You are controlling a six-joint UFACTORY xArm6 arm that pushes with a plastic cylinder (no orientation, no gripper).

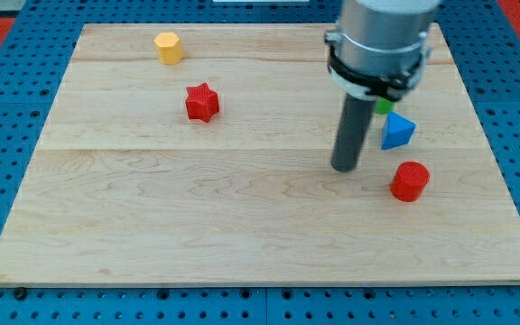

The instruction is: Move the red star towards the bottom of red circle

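- Green shows only as a sliver: a green block (384, 106) peeks out at the right edge of my rod, just above the blue one, and most of it is hidden behind the arm, so its shape cannot be made out.
- The arm's grey cylindrical housing (379, 41) is cut off by the upper edge of the frame, right of centre; nothing above it shows.
- There is no hand or jaw here to open or close: the arm ends in a straight dark rod, and it holds nothing.
- My tip (344, 169) sits on the pale wooden board (197, 226), right of centre, touching no block.
- The red circle (410, 181) lies to the right of the tip and slightly lower, near but apart from it.
- The blue triangular block (396, 132) lies to the upper right of the tip, just beside the rod, directly above the red circle.
- The red star (202, 102) lies in the upper left part of the board, well apart from the tip and from the red circle.
- A yellow block (168, 47), roughly hexagonal, sits above and left of the star, near the board's top edge.
- Blue pegboard (7, 90) surrounds the board on all sides.
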